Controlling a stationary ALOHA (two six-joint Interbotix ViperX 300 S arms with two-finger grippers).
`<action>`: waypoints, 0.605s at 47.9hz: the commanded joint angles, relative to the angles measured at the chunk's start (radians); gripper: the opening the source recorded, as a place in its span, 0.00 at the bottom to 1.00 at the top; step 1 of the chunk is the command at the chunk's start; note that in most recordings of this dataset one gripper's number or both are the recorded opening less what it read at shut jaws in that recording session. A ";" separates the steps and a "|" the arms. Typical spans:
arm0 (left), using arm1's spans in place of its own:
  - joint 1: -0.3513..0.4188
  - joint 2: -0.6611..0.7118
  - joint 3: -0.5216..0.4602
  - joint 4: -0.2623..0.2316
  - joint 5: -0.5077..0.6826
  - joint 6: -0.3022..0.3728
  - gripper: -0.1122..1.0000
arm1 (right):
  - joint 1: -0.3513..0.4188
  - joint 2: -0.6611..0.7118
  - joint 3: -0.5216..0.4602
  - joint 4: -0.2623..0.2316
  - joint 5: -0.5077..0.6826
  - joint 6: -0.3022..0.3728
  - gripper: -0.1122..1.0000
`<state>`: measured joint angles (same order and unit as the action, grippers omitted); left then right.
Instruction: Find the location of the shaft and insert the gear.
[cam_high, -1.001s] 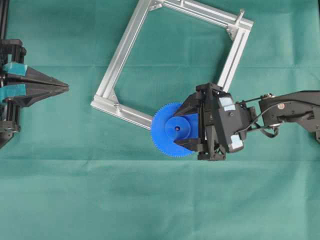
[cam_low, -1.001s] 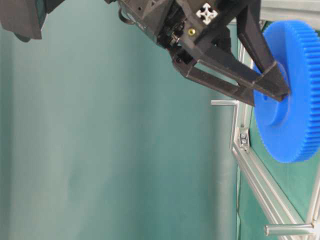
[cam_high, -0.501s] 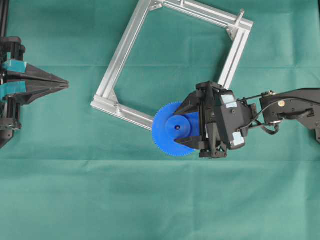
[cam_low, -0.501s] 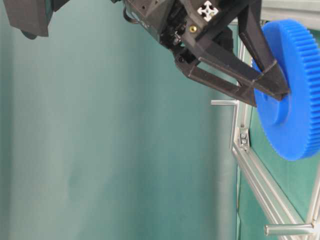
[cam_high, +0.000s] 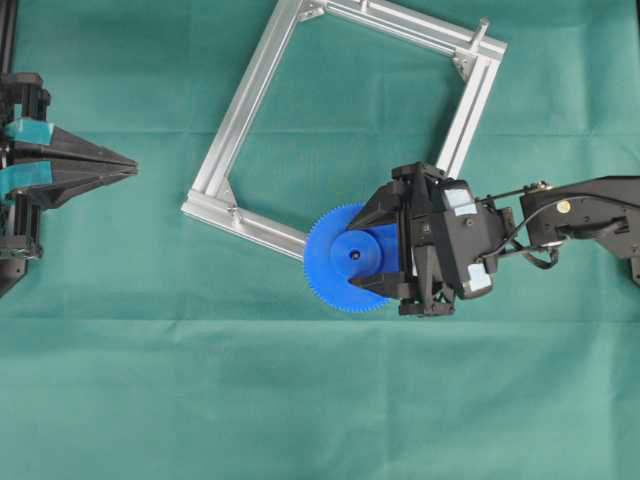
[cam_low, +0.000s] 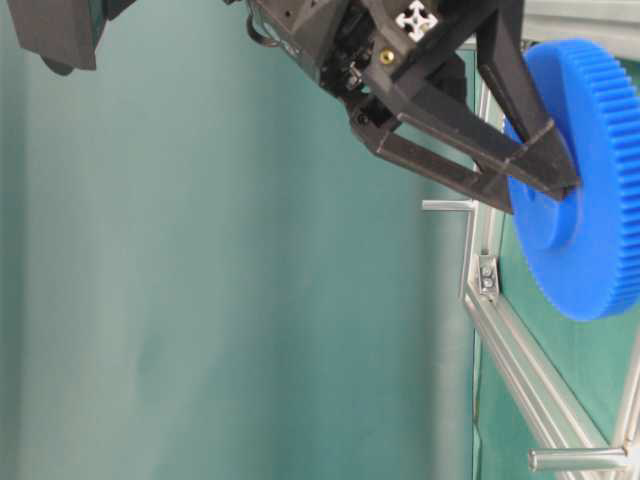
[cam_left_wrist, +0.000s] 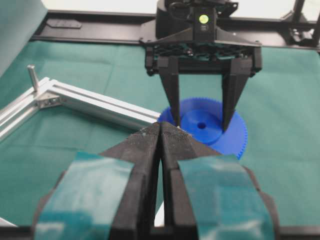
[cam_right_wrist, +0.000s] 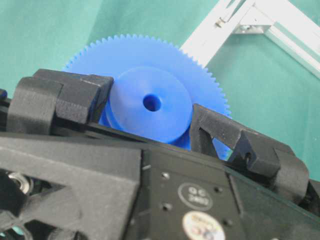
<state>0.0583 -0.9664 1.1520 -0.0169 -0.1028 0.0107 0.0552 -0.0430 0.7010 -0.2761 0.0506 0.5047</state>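
The gear (cam_high: 335, 262), a flat bright-blue toothed wheel, is held tilted over the near end of the aluminium frame's (cam_high: 250, 110) lower rail. My right gripper (cam_high: 352, 256) is shut on the gear's raised hub (cam_right_wrist: 145, 120), one finger (cam_right_wrist: 60, 97) on each side, and the centre hole stays uncovered. The gear (cam_low: 600, 180) also shows in the table-level view. My left gripper (cam_high: 133, 172) is shut and empty at the far left, pointing toward the gear (cam_left_wrist: 235, 137). Three silver pins (cam_low: 445, 205) (cam_low: 575, 459) stand up from the frame. I cannot tell which is the shaft, because no wire loops show.
The square frame (cam_left_wrist: 100, 102) lies as a diamond on green cloth. A silver pin (cam_high: 481, 30) stands at its far right corner. The frame's fourth corner is hidden under the right gripper. The right arm (cam_high: 580, 215) reaches in from the right edge.
The right gripper and the gear have barely moved. The left gripper has not moved.
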 joint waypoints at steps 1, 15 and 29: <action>0.005 0.006 -0.028 0.000 -0.003 0.000 0.11 | -0.005 -0.028 0.000 -0.003 -0.009 -0.002 0.72; 0.005 0.006 -0.028 -0.002 -0.002 0.000 0.11 | -0.006 -0.032 0.032 -0.002 -0.080 -0.002 0.72; 0.003 0.006 -0.028 0.000 -0.002 0.000 0.11 | -0.011 -0.032 0.032 -0.003 -0.080 -0.002 0.72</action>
<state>0.0583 -0.9664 1.1505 -0.0169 -0.0997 0.0107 0.0522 -0.0506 0.7424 -0.2761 -0.0230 0.5001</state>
